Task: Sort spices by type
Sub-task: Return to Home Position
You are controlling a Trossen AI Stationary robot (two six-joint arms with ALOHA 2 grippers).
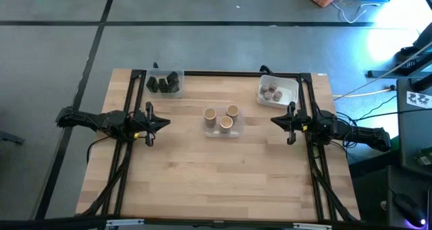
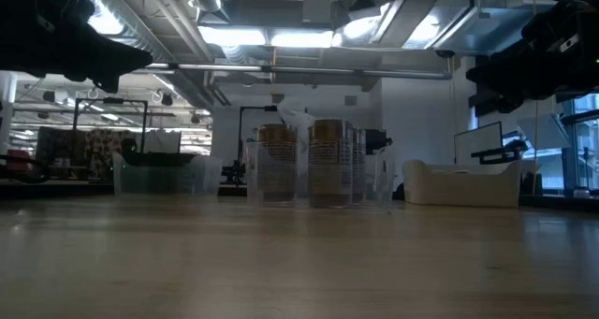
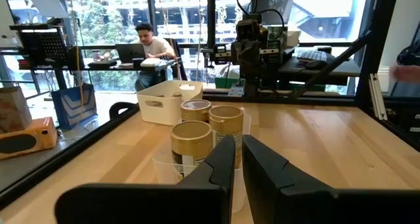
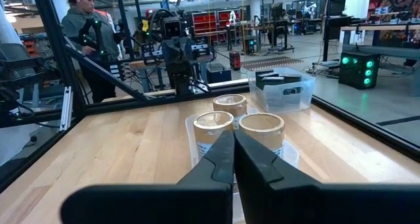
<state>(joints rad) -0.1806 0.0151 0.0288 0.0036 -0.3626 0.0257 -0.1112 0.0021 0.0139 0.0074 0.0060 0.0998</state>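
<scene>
Three tan round cylinders point(image 1: 225, 123) with pale tops stand upright in a clear tub point(image 1: 214, 131) at the table's middle; they also show in the low view point(image 2: 328, 160) and both wrist views point(image 3: 191, 142) point(image 4: 261, 132). Dark blocky jars point(image 1: 164, 83) sit in a clear tub point(image 4: 282, 86) at the far left. Small grey-brown round jars point(image 1: 272, 92) lie in a white tub point(image 1: 290, 87) at the far right. My left gripper point(image 1: 162, 122) hovers left of the cylinders, shut, pointing at them. My right gripper point(image 1: 275, 121) hovers to their right, shut.
A black frame point(image 1: 223, 73) runs along the table's far edge and both sides. Bare wood point(image 1: 216, 176) fills the near half. Beyond the table, one person sits at a desk point(image 3: 151, 43) and another stands point(image 4: 82, 20).
</scene>
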